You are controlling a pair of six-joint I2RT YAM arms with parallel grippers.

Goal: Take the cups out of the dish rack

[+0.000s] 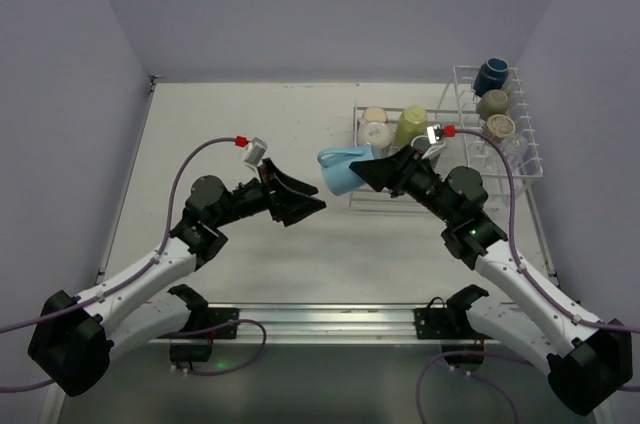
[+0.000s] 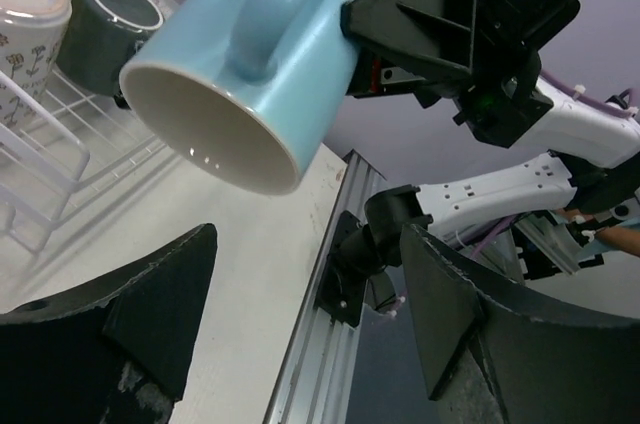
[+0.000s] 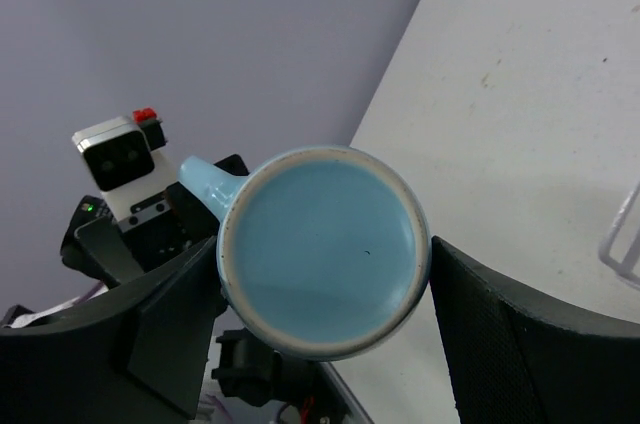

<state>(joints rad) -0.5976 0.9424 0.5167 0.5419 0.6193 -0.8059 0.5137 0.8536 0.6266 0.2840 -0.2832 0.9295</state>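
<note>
light blue mug up in the air

The left gripper is spread wide, holding nothing, facing the mug. The right gripper pinches the mug by its base, at the left edge of the dish rack.

The light blue ceramic mug is smoothly glazed and glossy, its foot ring dull. The white wire dish rack looks like coated metal. The off-white counter is matt, faintly speckled. The left end effector has matt black plastic fingers, scuffed at the edges.
</note>
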